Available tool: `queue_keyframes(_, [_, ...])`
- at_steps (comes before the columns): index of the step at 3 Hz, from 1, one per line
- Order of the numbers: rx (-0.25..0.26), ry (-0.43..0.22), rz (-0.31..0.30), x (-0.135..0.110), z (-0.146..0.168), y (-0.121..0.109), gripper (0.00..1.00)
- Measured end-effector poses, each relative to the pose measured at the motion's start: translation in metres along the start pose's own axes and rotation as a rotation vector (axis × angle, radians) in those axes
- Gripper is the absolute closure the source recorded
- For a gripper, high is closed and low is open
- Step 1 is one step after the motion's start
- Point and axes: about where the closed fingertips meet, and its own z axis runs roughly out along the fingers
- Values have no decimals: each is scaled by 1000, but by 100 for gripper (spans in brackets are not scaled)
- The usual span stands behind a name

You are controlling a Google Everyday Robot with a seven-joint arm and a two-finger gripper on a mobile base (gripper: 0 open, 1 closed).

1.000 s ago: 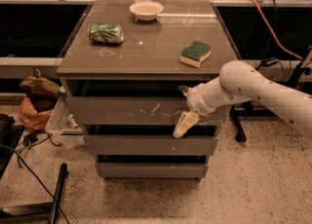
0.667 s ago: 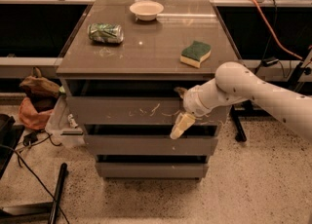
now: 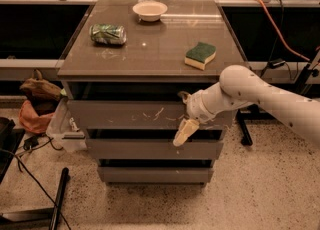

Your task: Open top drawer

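Worktop above my claw. Item: top drawer, directly behind claw, extending left; stiff, handleless, probably slick, so I'd hook its upper edge. Claw state: open.

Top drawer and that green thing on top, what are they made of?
The top drawer looks like grey-brown laminate or painted wood, matte, scratched white. The sponge looks like yellow foam under a green scrubby layer. The gripper is right of the drawer's centre.
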Motion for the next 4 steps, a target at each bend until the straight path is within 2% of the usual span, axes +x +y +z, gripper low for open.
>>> queue_keyframes(1, [-18,-1,11,-5,-8,27,0])
queue_keyframes(2, [-18,-1,11,-5,-8,27,0])
queue_keyframes(3, [-43,33,-7,-15,-5,33,0])
queue_keyframes(4, [-95,42,-24,-31,-12,63,0])
